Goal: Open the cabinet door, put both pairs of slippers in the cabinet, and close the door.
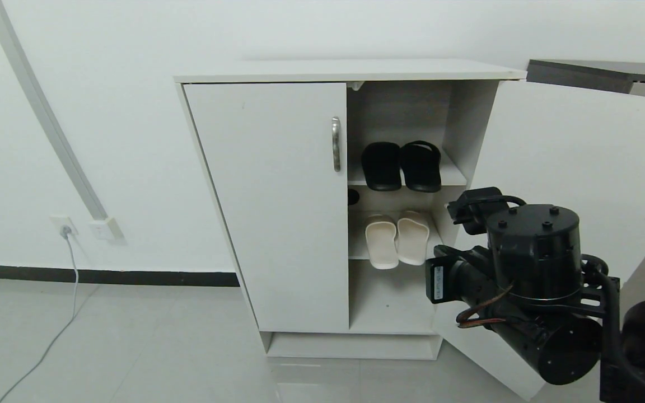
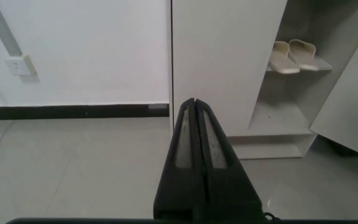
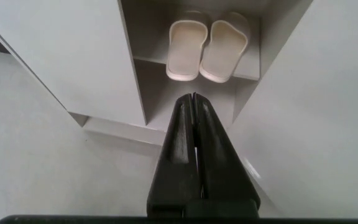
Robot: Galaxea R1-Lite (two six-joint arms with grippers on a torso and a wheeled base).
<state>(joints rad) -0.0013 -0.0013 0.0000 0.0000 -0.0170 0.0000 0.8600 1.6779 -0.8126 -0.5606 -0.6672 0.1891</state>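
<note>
A white cabinet (image 1: 350, 70) stands against the wall with its left door (image 1: 277, 207) shut and its right door (image 1: 569, 168) swung wide open. A black pair of slippers (image 1: 401, 165) rests on the upper shelf. A white pair of slippers (image 1: 396, 239) (image 3: 207, 42) (image 2: 294, 56) lies on the middle shelf, toes inward. My right gripper (image 3: 194, 102) is shut and empty, held in front of the open compartment, below the white pair and beside the open door (image 3: 316, 112). My left gripper (image 2: 195, 106) is shut and empty, low over the floor to the left of the cabinet.
A metal handle (image 1: 336, 144) sits on the shut door's inner edge. The bottom shelf (image 1: 387, 302) is bare. A wall socket (image 1: 64, 226) with a grey cable trailing over the tiled floor is at the left. A grey surface (image 1: 608, 75) juts in at the top right.
</note>
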